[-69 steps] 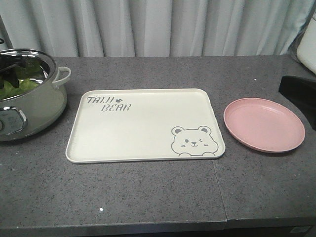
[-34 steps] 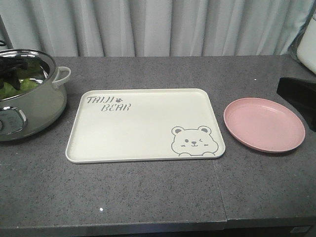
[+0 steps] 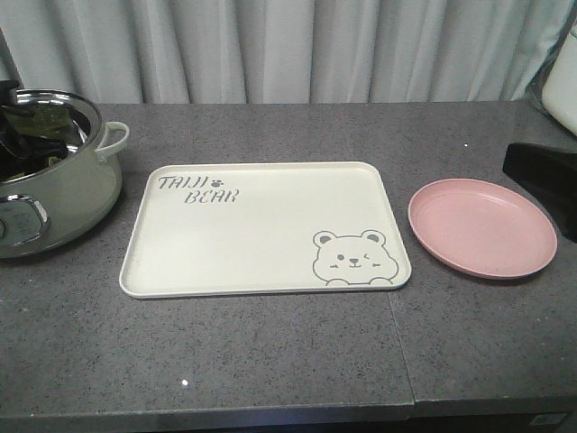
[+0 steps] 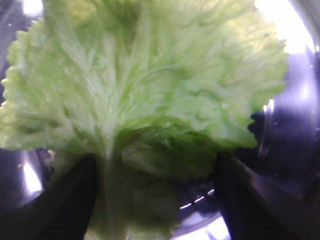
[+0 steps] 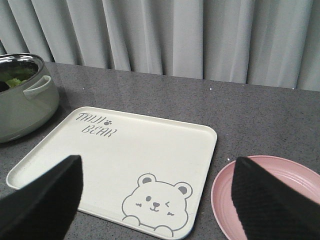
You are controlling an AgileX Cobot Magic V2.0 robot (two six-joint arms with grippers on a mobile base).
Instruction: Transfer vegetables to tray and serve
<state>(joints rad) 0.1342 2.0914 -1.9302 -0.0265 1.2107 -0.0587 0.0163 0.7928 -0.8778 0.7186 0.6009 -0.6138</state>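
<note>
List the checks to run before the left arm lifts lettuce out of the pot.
1. Grip on the vegetables: not ok. The left gripper has its jaws wide on either side of the leaf base, not closed on it.
2. Leaf centred between the fingers: ok, roughly.
3. Clearance to the pot rim: cannot tell, the arm hides it.
4. Drop area on the tray: ok, bare.
5. Right gripper out of the way: ok, open and off to the right near the pink plate.
</note>
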